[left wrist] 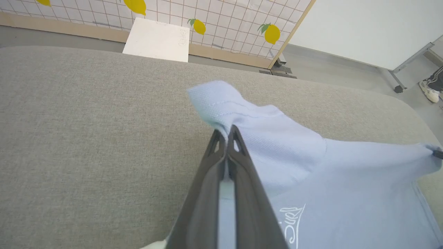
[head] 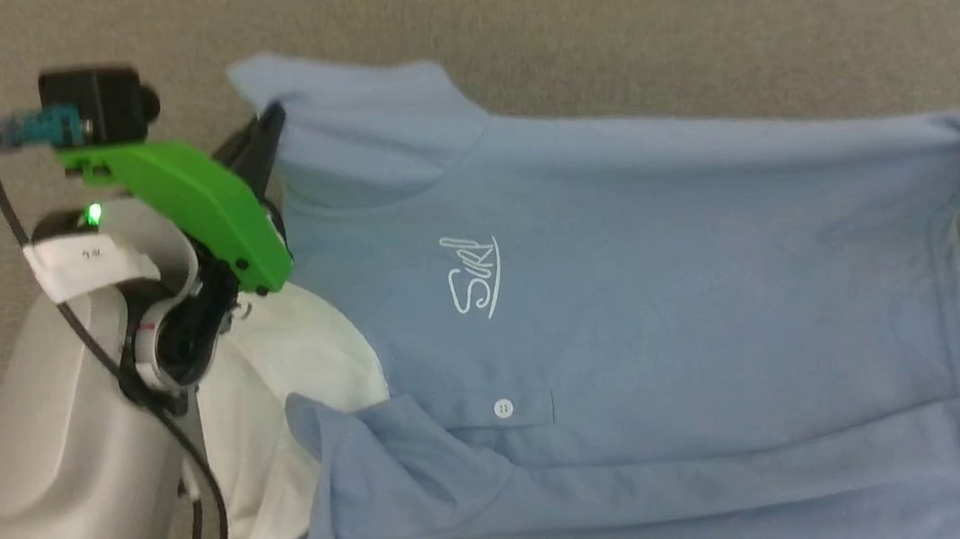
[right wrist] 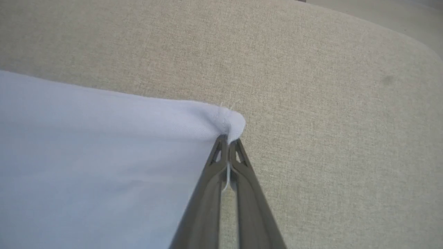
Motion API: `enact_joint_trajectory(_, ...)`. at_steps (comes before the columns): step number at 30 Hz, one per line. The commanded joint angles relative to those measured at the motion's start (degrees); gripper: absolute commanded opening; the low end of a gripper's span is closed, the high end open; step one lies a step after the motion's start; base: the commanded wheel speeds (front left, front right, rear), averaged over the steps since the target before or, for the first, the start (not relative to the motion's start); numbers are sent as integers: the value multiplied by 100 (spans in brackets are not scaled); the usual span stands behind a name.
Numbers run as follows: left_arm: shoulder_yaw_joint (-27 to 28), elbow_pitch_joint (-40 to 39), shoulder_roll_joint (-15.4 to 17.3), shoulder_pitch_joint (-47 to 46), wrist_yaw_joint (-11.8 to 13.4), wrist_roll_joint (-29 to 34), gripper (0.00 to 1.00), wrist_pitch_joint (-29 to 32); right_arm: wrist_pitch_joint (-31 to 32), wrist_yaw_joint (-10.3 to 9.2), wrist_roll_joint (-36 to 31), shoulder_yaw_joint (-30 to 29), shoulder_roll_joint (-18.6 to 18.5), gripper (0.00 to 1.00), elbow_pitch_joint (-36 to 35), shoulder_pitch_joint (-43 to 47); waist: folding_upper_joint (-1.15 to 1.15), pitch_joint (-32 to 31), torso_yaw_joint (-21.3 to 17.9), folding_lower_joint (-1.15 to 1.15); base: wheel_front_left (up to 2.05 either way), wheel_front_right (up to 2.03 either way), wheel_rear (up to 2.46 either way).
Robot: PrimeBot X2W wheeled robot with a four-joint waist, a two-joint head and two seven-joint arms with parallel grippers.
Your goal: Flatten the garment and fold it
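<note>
Left gripper point(left wrist: 226, 133): fingers pressed together, with a pinch of the garment point(head: 671, 284) between the tips, where the far sleeve point(head: 354, 112) meets the shoulder. Right gripper point(right wrist: 228, 138): also closed, tips nipping the far corner of the hem point(right wrist: 232, 122).

Step in hand, as I judge it: folding the far edge over toward the near side. You hold both ends of one side. Carry them evenly toward the near side, raised over the grey padded surface point(head: 594, 3), so the edge between the grips folds over the body. Keep both hands in step; a skewed fold would likely drag more wrinkles into the near half. Each pinch is small, so ease the edge over rather than snatch, or the cloth may slip out.

Position: the shirt lies chest up, neck toward your left arm, hem toward your right. From the left tips it spreads rightward and nearer. The white collar point(head: 295, 390) is bunched just beside the left forearm. The near sleeve point(head: 359, 473) is folded onto the chest near the button point(head: 503, 408). Both are still unsmoothed during this fold.
</note>
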Motion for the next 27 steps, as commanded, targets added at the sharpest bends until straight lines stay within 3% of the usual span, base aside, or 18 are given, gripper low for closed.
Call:
enact_joint_trajectory(1,57,-120,82,279,66,-63,0,-28,-37,-9,30,-57,80,0,-93,253,0,-553,-103,0,0,0,0)
enact_joint_trajectory(9,392,-1000,261,1870,516,-348,0,-207,-68,-9,104,-416,487,0,-496,1361,0,-1010,-235,0,0,0,0)
enact_joint_trajectory(14,617,-1362,131,2880,799,-578,0,-479,-61,-9,156,-587,720,0,-678,1915,0,-1094,-228,0,0,0,0)
enact_joint_trajectory(20,753,-1263,-55,3771,1004,-758,0,-743,83,-9,155,-805,1022,0,-766,2507,0,-1188,-193,0,0,0,0)
enact_joint_trajectory(26,723,-819,-174,4104,1158,-823,0,-750,363,-9,121,-875,1265,0,-807,2909,0,-1322,-220,0,0,0,0)
enact_joint_trajectory(27,728,-727,-202,4110,1214,-840,100,-734,438,-9,149,-853,1302,4,-827,2977,0,-1356,-232,0,0,0,0)
